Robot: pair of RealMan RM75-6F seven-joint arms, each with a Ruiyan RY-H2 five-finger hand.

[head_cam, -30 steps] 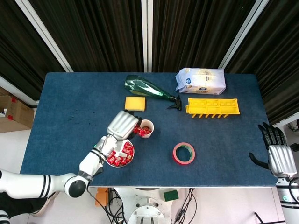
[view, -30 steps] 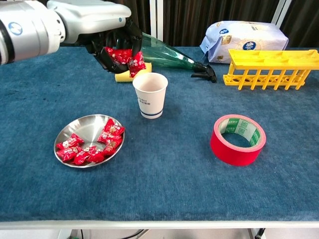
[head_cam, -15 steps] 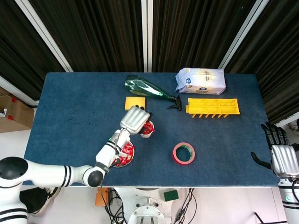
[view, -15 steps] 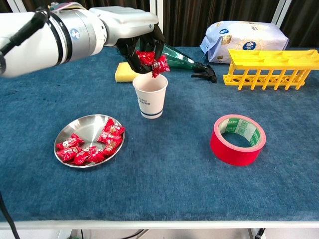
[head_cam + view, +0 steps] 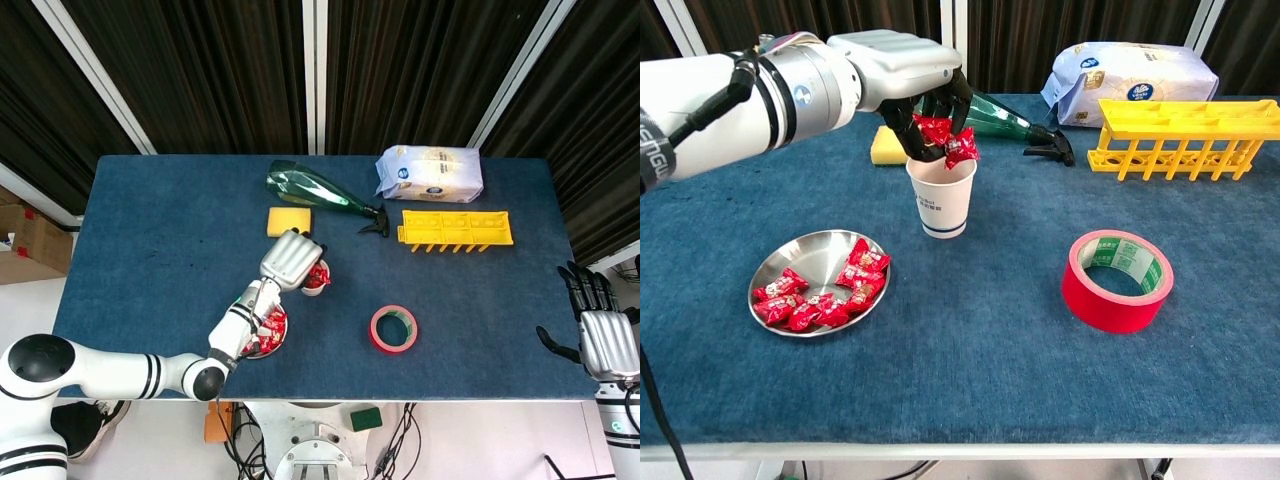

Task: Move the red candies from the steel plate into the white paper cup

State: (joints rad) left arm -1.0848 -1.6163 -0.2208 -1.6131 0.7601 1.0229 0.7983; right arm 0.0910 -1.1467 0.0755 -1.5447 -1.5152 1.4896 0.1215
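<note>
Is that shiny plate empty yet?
No. The steel plate holds several red candies; its far side is bare.

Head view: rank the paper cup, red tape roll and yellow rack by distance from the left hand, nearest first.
From the left hand:
1. White paper cup, directly under its fingers.
2. Red tape roll, toward the table's front edge.
3. Yellow rack, far across, beside the pack of tissues.

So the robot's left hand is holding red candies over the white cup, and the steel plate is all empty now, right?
Not quite. The left hand does hold red candies over the white cup, but the steel plate is not empty: the chest view shows several red candies lying on it.
</note>
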